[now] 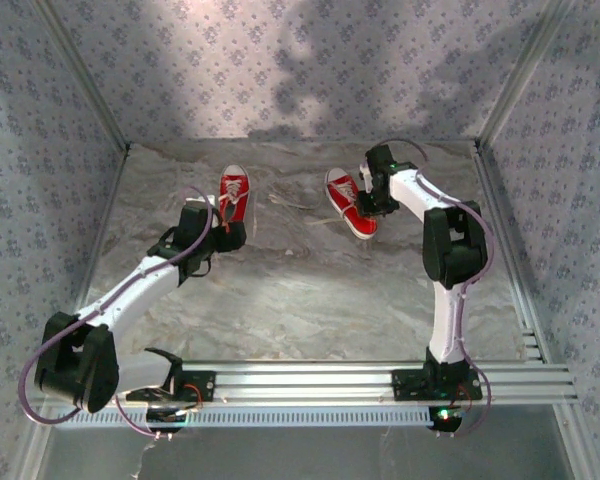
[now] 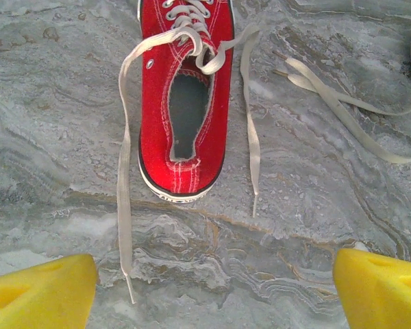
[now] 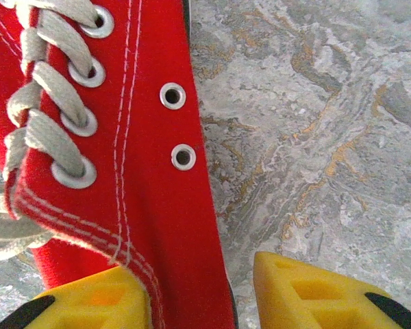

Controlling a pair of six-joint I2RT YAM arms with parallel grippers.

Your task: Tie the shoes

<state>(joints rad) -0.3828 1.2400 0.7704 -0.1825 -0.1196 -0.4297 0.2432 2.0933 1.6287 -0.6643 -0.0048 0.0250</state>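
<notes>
A: One worktop (image 1: 310,290), two shoes well apart on it: left shoe (image 1: 233,192), right shoe (image 1: 350,203). Claws?
B: The left claw (image 2: 214,264) gapes wide, empty, behind the left shoe's heel. The right claw (image 3: 192,267), half open, straddles the right shoe's side.

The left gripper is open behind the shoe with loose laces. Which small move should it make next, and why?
Probably shift the left gripper sideways and lower it over the tip of the shoe's long lace: both laces lie loose and untied on the table, and that tip sits near one finger, off centre.
</notes>
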